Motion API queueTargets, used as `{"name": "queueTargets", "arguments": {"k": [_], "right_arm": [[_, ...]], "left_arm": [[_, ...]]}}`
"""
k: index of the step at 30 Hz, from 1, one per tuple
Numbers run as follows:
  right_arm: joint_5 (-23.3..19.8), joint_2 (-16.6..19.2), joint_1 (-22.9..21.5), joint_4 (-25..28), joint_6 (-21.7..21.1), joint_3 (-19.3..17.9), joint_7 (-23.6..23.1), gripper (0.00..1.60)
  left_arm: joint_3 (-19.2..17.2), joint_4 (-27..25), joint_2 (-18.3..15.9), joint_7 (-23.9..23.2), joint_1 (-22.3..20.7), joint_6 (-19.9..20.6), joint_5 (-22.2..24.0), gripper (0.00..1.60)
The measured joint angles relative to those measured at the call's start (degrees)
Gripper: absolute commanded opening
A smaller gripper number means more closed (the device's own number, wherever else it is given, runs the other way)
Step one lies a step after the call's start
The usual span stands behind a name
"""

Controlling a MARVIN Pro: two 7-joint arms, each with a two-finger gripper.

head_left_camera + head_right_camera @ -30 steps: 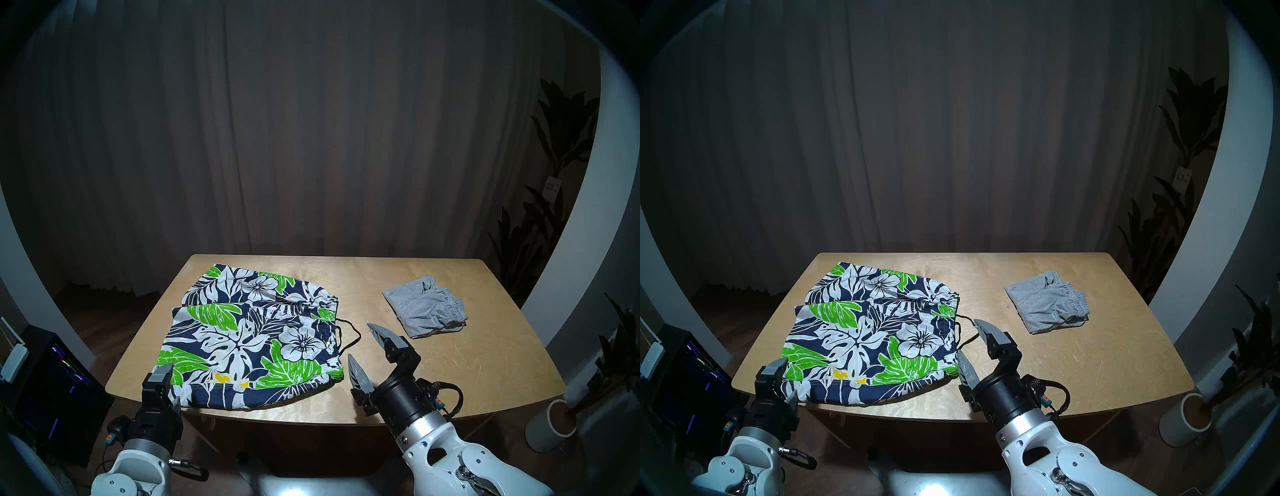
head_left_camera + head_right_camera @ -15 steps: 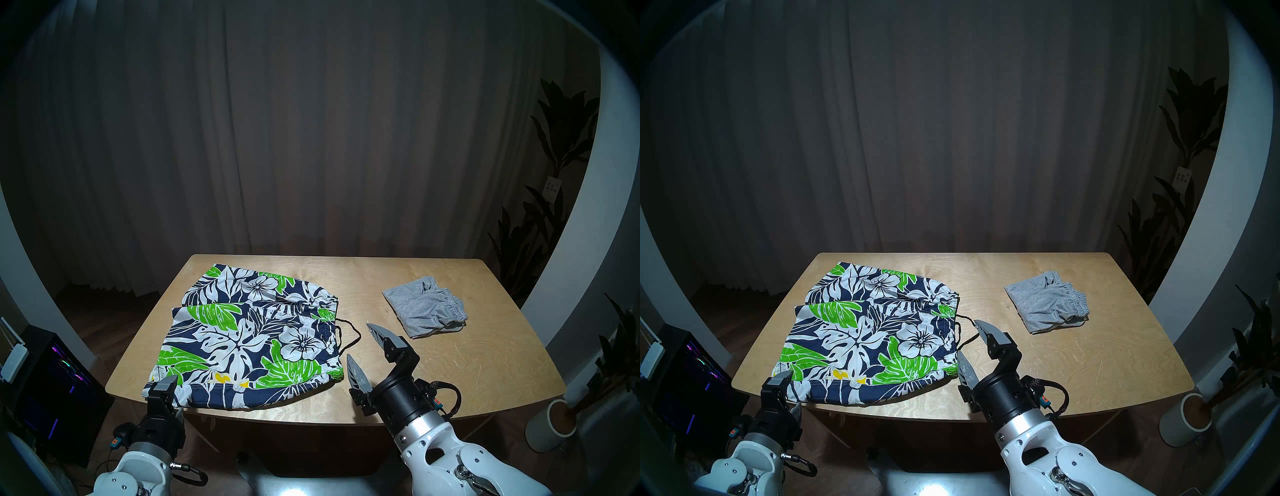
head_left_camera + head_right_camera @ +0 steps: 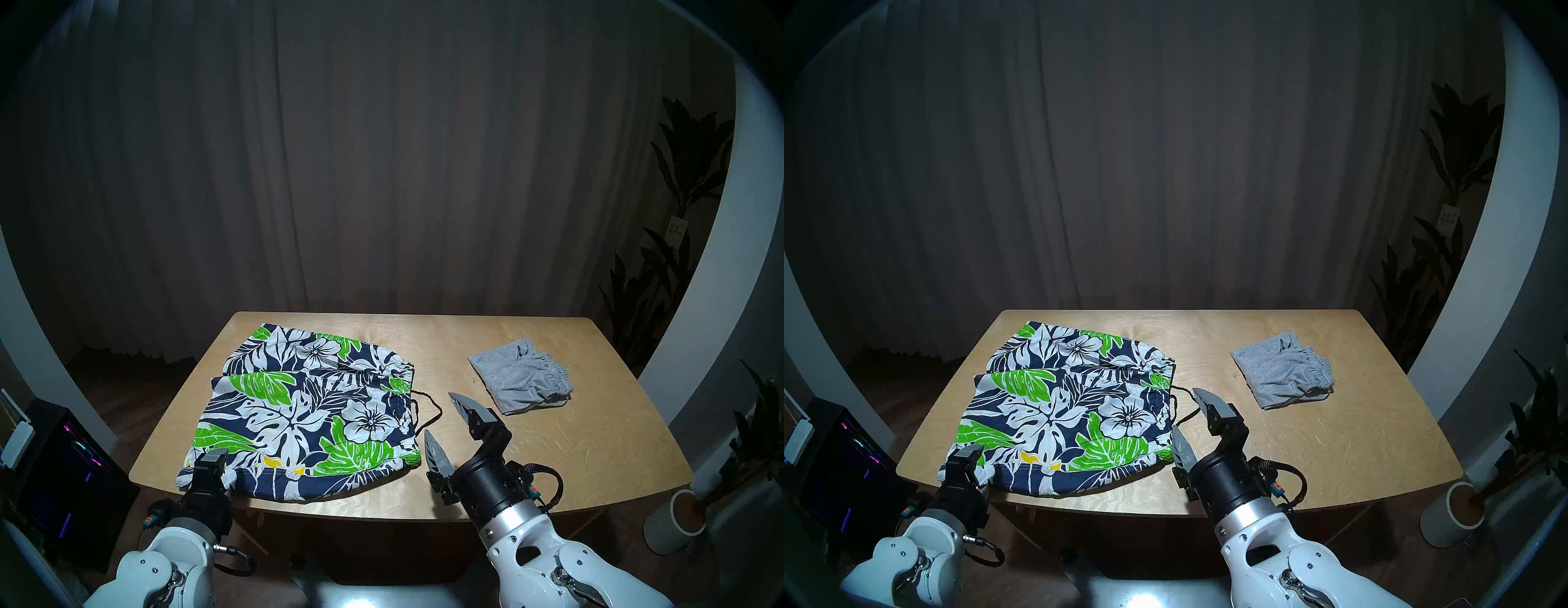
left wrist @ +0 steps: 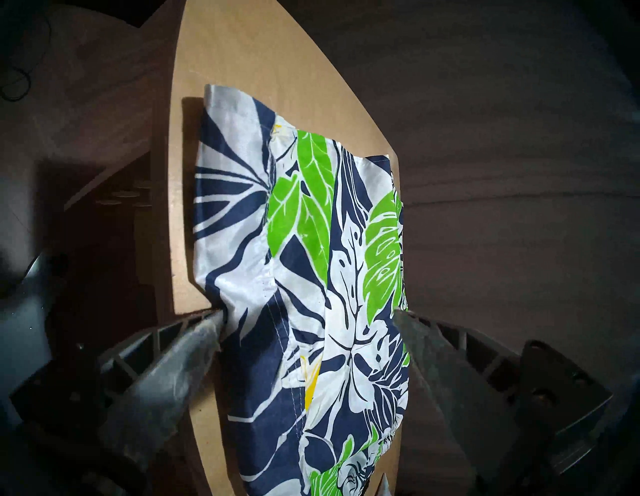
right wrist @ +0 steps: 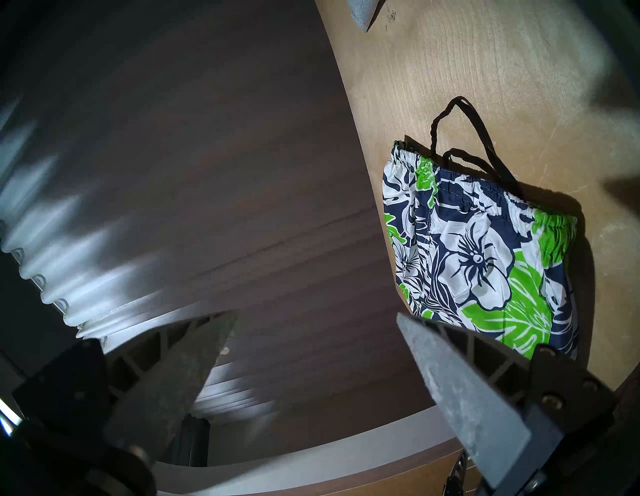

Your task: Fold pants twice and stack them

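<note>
floral shorts [image 3: 305,407] lie flat on the table [image 3: 572,450], grey shorts [image 3: 519,379] apart; left gripper [image 4: 308,322] open astride their corner, right gripper [image 3: 441,420] open, empty.

Open tabletop [image 3: 572,446] on right half, near to far edge, blocked only by grey shorts [image 3: 522,380] far right. Left half covered by floral shorts [image 3: 305,407], hem just inside near edge. Clear strip between both shorts, crossed by drawstring [image 3: 428,407] beside right gripper [image 3: 441,420]. Narrow bare band behind floral shorts along far edge.
</note>
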State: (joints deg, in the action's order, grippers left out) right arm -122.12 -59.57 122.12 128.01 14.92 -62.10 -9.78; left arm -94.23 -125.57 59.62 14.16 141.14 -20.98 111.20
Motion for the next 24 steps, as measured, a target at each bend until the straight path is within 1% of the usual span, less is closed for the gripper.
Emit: {"name": "queueTargets", "arguments": {"k": [6, 13, 19, 24], "right_arm": [[0.0, 0.0, -0.65, -0.18, 0.48, 0.58, 0.53, 1.6], [-0.67, 0.09, -1.51, -0.81, 0.92, 1.5, 2.05, 1.6], [-1.22, 0.16, -2.17, -1.86, 1.22, 2.24, 2.37, 1.6], [-0.95, 0.16, -3.15, -3.84, 1.4, 3.25, 2.02, 1.6]], "left_arm": [[-0.23, 0.06, -0.62, 2.87, -1.08, 0.56, 0.09, 1.6], [-0.64, -0.01, -0.69, 4.81, -1.16, 0.66, 0.16, 1.6], [-1.12, -0.13, -0.59, 5.26, -0.9, 0.66, 0.35, 1.6], [-1.55, -0.18, -0.5, 5.25, -0.65, 0.72, 0.88, 1.6]]}}
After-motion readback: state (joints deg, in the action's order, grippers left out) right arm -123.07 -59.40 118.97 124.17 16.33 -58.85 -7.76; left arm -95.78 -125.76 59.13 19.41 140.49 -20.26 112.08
